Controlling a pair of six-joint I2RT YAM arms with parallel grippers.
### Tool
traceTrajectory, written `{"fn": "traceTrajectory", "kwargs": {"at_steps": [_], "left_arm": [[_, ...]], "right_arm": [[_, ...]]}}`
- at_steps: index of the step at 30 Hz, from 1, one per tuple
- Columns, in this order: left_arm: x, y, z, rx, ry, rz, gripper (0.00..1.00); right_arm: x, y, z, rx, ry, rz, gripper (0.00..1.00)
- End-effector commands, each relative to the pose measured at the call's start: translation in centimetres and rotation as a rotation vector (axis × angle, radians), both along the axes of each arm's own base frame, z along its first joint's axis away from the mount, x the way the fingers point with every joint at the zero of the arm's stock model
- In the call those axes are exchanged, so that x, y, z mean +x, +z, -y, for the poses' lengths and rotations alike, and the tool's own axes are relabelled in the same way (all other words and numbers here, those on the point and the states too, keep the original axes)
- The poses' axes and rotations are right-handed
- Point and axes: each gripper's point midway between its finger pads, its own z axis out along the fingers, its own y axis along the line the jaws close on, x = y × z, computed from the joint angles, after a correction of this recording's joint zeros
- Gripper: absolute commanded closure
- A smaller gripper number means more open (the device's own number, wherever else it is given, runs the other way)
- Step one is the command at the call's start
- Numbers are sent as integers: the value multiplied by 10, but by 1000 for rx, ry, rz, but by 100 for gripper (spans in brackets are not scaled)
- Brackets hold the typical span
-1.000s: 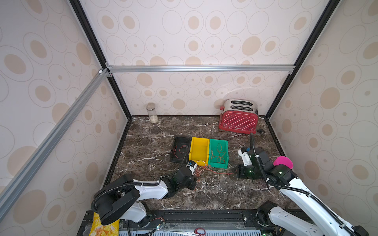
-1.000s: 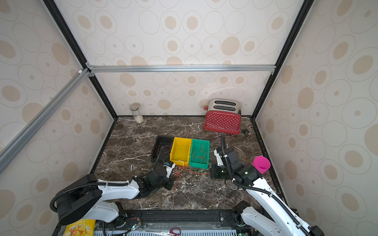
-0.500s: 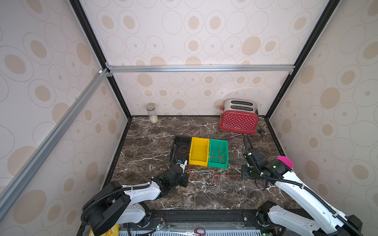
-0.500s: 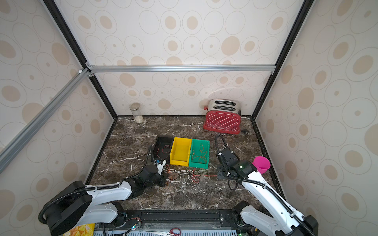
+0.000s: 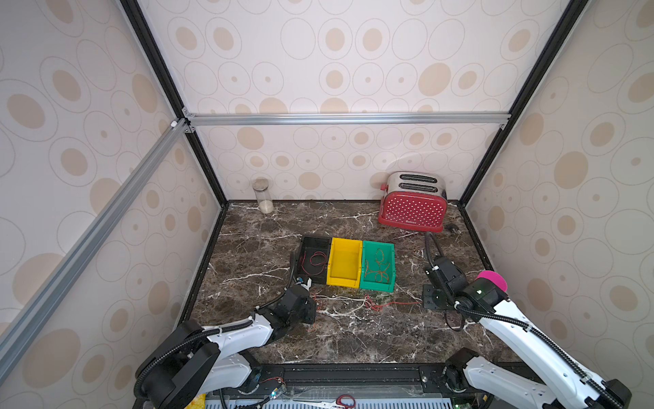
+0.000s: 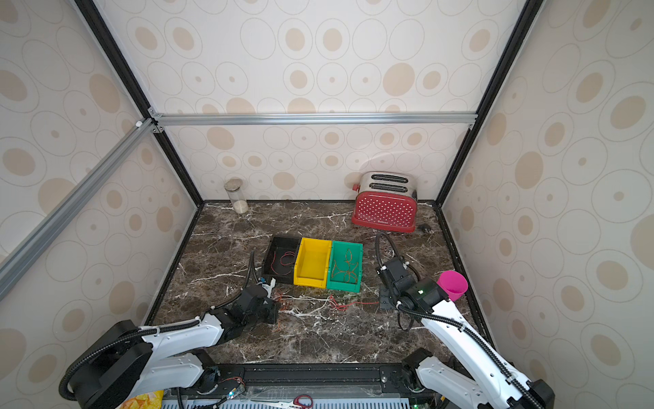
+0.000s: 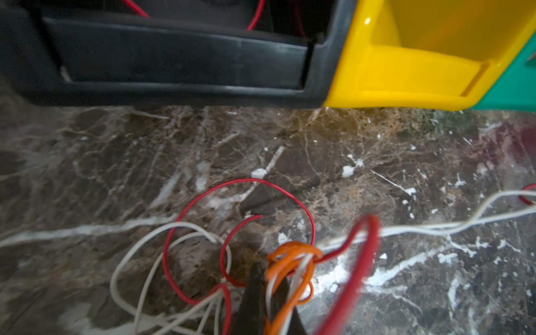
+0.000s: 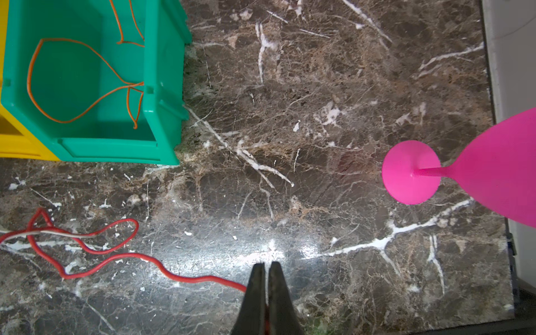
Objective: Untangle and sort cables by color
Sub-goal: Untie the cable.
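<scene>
A tangle of red, white and orange cables [image 5: 354,302] lies stretched across the marble in front of the bins in both top views. My left gripper [image 7: 268,269] is shut on a bunch of orange cables [image 7: 293,252] and white strands at the tangle's left end [image 6: 279,301]. My right gripper [image 8: 267,265] is shut on the end of a red cable [image 8: 185,278] at the tangle's right end [image 5: 421,303]. Red cables lie in the black bin [image 5: 315,262], orange ones [image 8: 87,49] in the green bin [image 5: 389,248].
A yellow bin [image 5: 345,244] sits between the black and green ones. A pink stemmed cup [image 5: 492,279] stands close behind my right arm. A red toaster [image 5: 412,209] and a glass jar [image 5: 263,194] stand at the back wall.
My left gripper has pulled to the left with its cables and my right gripper has shifted slightly right. The tangle is now drawn out into a line between them.
</scene>
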Motion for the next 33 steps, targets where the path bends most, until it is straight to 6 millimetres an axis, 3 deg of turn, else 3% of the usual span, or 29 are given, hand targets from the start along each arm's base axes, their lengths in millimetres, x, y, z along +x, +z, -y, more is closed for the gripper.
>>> {"fn": "traceTrajectory", "kwargs": {"at_steps": [1,6,10,12,19,27,33], "left_arm": [[-1,-10,-28,74,112,-36,100],[-3,-3,-8,0,21,-36,98],[-3,9,7,-35,-48,-34,88],[-1,17,10,-47,-60,-19,78],[-1,48,24,-113,-120,12,41],[4,94,40,-154,-188,87,32],[-9,113,80,-279,-367,182,31]], "right_arm": [[-4,6,15,-48,-50,7,100],[-3,-1,-25,106,113,-29,100],[-3,4,-69,315,252,-16,100],[-3,10,-82,380,290,-2,100],[-6,30,-104,496,382,24,100],[-9,47,-122,608,427,42,100],[-9,54,-129,667,435,55,100]]}}
